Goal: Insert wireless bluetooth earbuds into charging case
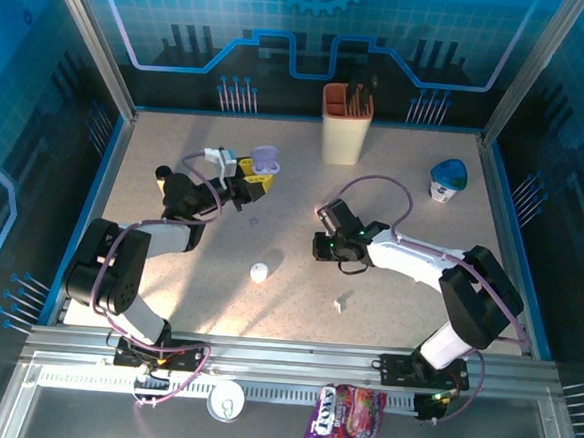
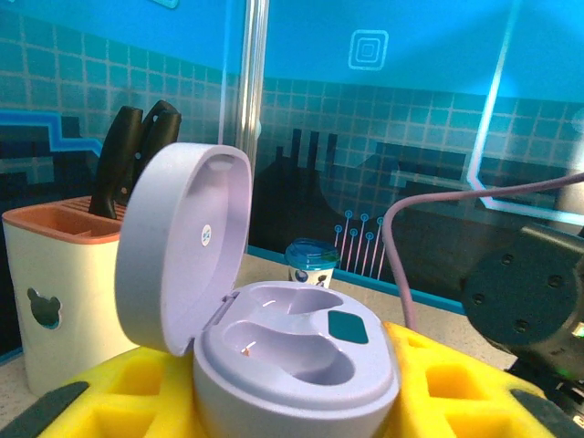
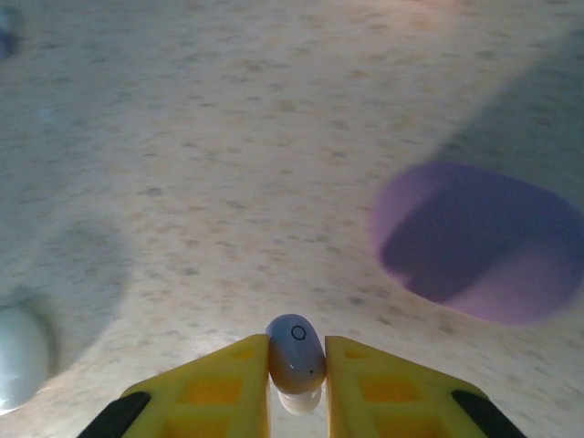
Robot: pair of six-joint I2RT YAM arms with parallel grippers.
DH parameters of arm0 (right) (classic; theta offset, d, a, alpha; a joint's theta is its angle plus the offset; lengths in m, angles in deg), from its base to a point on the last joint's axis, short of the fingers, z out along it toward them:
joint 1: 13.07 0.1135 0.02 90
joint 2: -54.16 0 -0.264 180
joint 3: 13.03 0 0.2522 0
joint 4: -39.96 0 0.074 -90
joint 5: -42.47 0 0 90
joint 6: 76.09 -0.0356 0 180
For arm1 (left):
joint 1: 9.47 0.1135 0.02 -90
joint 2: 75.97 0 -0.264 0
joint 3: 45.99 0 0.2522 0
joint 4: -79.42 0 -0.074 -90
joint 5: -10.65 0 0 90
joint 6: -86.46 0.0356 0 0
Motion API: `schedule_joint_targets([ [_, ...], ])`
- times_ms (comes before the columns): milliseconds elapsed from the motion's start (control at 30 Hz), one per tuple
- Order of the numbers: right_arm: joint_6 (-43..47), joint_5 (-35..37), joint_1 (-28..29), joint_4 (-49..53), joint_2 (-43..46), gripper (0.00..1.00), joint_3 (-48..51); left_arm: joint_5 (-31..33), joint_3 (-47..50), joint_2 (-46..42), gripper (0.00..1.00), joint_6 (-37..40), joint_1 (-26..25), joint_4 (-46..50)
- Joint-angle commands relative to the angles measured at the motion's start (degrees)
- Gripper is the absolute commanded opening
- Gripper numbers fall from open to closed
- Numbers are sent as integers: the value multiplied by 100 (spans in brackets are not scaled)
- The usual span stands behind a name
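**Right pincer clenching an earbud, left pincer gripping the open case**

The right pincer (image 3: 297,370) is clenching a small lilac earbud (image 3: 296,351) between its yellow fingertips, and the bud's rounded end is poking up just past them. The pincer is hanging over the speckled tabletop (image 3: 228,137). Ahead of it and to its right, a blurred purple shape (image 3: 474,242) is lying on the surface, too soft to identify. Off to its left, a white rounded object (image 3: 18,356) is sitting at the frame's edge.

The left pincer (image 2: 297,401) is grasping the lilac charging case (image 2: 292,356) by its base, with its yellow fingers pressing against both sides. The lid (image 2: 182,242) is standing open and leaning back, and both wells are showing empty. Beyond this pincer, a knife block (image 2: 64,292) is standing to its left and a blue-lidded cup (image 2: 312,263) is sitting straight ahead.

Seen from above, the two pincers are pointing toward each other, near but apart, with the case at the left pincer's tip.
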Motion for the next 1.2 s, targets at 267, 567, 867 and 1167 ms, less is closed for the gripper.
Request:
schedule_joint_targets([
  [267,-922,2030,336,1337,265,18,-128,-55,120,314,25,449,-306,-159],
  [567,-1001,2296,360,1521,444,16,-161,-13,151,580,24,721,-605,131],
  [867,-551,2395,452,1169,959,16,-82,-14,84,730,25,1036,-903,555],
  [1167,1287,1380,454,-1421,2437,15,925,-187,161,833,25,1123,-1118,560],
])
